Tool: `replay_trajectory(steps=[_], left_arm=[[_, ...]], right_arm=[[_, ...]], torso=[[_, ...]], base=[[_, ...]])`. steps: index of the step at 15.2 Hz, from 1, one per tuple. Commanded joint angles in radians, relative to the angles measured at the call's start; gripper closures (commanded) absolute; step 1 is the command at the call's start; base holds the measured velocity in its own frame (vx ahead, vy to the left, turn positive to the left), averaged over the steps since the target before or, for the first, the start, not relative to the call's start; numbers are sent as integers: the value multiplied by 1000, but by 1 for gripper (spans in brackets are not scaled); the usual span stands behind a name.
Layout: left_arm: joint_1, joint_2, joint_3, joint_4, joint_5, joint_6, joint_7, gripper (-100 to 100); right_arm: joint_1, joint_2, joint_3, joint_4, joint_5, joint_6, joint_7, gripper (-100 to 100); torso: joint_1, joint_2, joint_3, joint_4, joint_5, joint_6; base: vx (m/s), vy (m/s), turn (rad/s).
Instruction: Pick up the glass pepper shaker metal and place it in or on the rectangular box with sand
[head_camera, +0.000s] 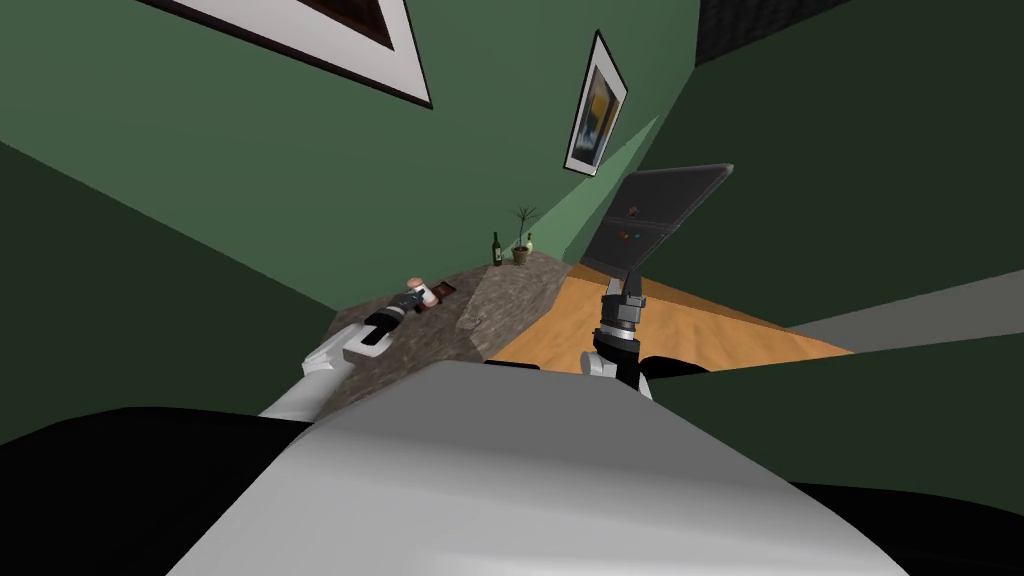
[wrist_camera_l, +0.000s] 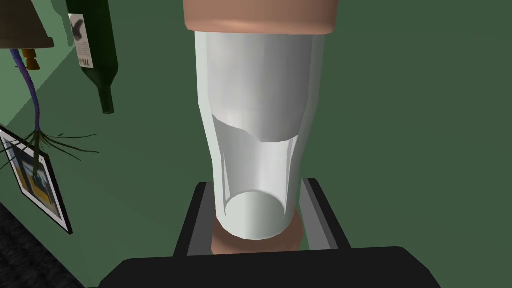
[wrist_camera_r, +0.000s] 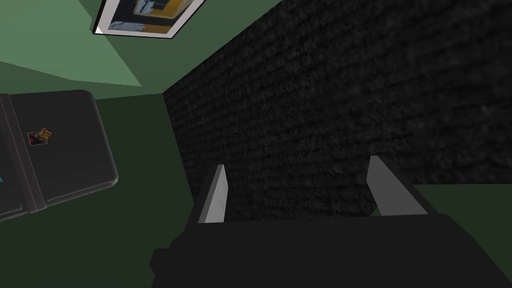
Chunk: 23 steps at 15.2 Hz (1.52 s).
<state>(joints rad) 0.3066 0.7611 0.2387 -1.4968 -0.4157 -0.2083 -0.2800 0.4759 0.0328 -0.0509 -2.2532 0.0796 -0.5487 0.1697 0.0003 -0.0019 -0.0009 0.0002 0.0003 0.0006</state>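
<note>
I can read no text here. The wine bottle (wrist_camera_l: 101, 55) carries a white label (wrist_camera_l: 83, 44), but its marks are not legible.

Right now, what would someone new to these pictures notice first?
First, the pale glass shaker with copper-pink ends, clamped between the fingers of the left gripper over the speckled stone counter. Next, the right gripper, open and held up over the wooden floor near a dark two-door appliance.
</note>
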Motion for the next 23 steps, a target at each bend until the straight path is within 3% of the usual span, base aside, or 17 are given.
replay_trajectory(steps=[1,9,11,12,16,17,23], left_arm=[[-26,6,18,33,9,27,7,100],[-121,17,84,151,38,119,28,100],[-112,15,83,141,37,113,26,100],[-115,17,85,143,38,118,28,-100],[-115,17,85,143,38,119,28,-100],[-103,54,81,130,55,137,52,-100],[-66,167,70,93,107,194,122,-100]], right_arm=[[0,0,0,0,0,0,0,0],[0,0,0,0,0,0,0,0],[0,0,0,0,0,0,0,0],[0,0,0,0,0,0,0,0],[0,0,0,0,0,0,0,0],[0,0,0,0,0,0,0,0],[0,0,0,0,0,0,0,0]], torso=[[0,0,0,0,0,0],[0,0,0,0,0,0],[0,1,1,1,0,-1],[0,1,1,0,0,-2],[-2,2,1,1,0,-2],[-2,2,1,1,0,-2],[-4,4,3,1,-1,-2]], base=[[3,14,-210],[3,15,-182],[2,13,-100],[2,6,-5],[0,0,0],[-9,-12,-35],[-22,-24,-44]])
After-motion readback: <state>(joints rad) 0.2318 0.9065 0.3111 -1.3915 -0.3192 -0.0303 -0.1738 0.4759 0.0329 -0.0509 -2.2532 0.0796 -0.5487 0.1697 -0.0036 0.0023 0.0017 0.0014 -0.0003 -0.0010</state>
